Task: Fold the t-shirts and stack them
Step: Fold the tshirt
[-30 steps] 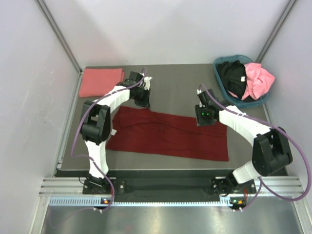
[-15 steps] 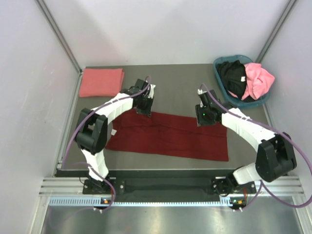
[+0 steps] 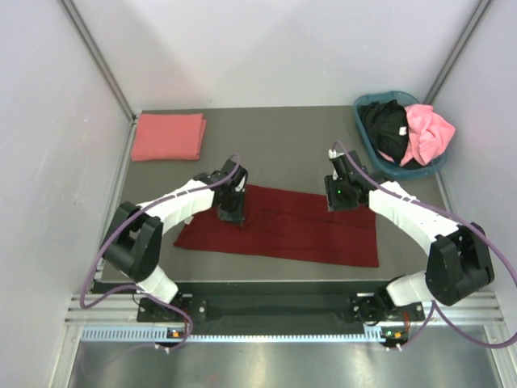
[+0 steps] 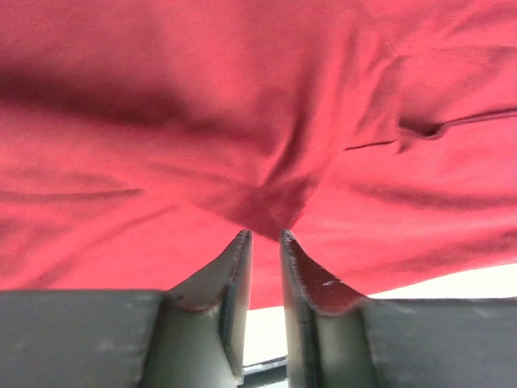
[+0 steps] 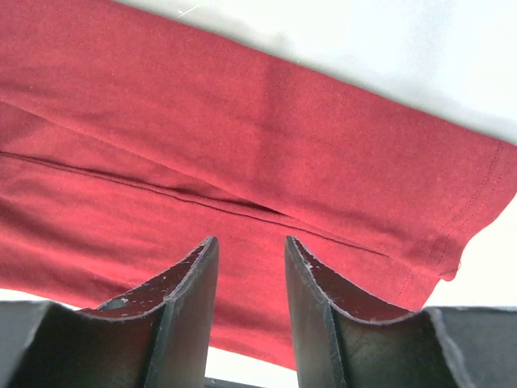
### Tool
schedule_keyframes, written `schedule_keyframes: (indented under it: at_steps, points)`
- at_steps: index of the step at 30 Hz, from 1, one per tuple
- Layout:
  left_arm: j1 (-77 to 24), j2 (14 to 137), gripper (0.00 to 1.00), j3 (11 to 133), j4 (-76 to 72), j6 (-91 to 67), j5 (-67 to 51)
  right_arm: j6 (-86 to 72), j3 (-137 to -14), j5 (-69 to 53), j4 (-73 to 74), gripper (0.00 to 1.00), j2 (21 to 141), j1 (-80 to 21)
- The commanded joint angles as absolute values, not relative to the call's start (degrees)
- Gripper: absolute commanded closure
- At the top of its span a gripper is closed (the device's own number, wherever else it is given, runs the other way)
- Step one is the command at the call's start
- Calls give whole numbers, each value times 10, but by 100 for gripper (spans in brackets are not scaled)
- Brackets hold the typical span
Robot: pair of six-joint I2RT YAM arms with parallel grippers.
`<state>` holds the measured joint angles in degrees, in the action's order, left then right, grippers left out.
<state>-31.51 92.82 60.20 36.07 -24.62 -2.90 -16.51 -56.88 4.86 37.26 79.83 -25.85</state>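
Two end effectors sit on one long band of cloth, and its direction is what matters next. The maroon shirt [image 3: 283, 230] lies mid-worktop [image 3: 283, 145], with its long axis running left to right, nearly parallel to the near edge. Its right end sags a little toward me.

My left end effector [image 4: 265, 236] is down midway between the long edges, somewhat inboard of the shirt's left end. The jaws stand narrow and the cloth puckers into a gather right at the tips. I cannot tell whether that gather is pinched or already loose.

My right end effector [image 5: 250, 241] stands over the far long edge, close to the shirt's right end. Its jaws are parted and nothing is between them, only flat cloth and a seam below.

So the shirt stretches away from each end effector toward the other and toward the near edge. I judge that each arm is nearer to its own end, so a fold would bring this far edge nearward or one end over the other.

The salmon shirt [image 3: 168, 136] lies folded at the far-left corner, and the basket [image 3: 440, 166] is at the far-right.
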Motion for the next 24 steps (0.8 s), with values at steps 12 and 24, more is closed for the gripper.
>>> schedule_keyframes:
  at_steps: [12, 24]
  points:
    - [-256, 920, 55, 713, 491, -330, 185, -168, -574, 59, 379, 60, 765, -278]
    - [-39, 838, 52, 566, 297, -328, -79, -185, -603, 72, 296, 59, 794, -392]
